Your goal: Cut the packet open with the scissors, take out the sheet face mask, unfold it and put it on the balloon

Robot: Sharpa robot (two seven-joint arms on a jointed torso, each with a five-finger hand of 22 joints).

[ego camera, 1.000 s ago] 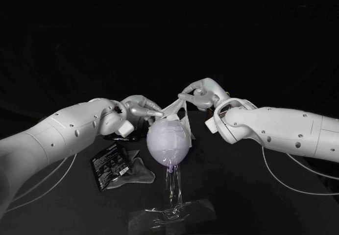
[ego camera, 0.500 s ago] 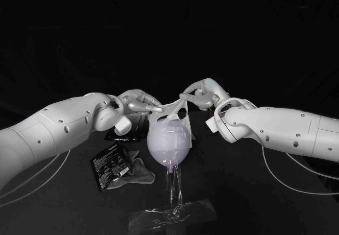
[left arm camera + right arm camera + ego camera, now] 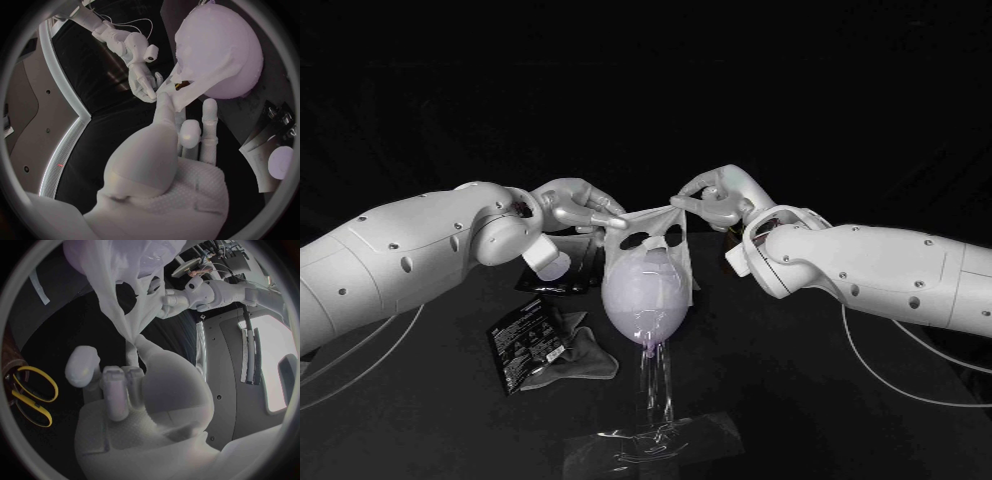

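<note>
A pale lilac balloon stands on a clear stem at the table's middle. The white sheet face mask is stretched above and over the balloon's top, eye holes showing. My left hand pinches the mask's left edge and my right hand pinches its right edge. In the left wrist view the mask drapes on the balloon, with the right hand across from it. The right wrist view shows the mask pulled taut from my fingers. The cut black packet lies left of the balloon. Yellow-handled scissors stand in a brown cup.
A crumpled dark film lies beside the packet. The stem is taped to a clear base near the table's front edge. A black object sits under my left wrist.
The left hand has risen, spreading the mask flat and wider above the balloon's top. The left arm has risen too.
</note>
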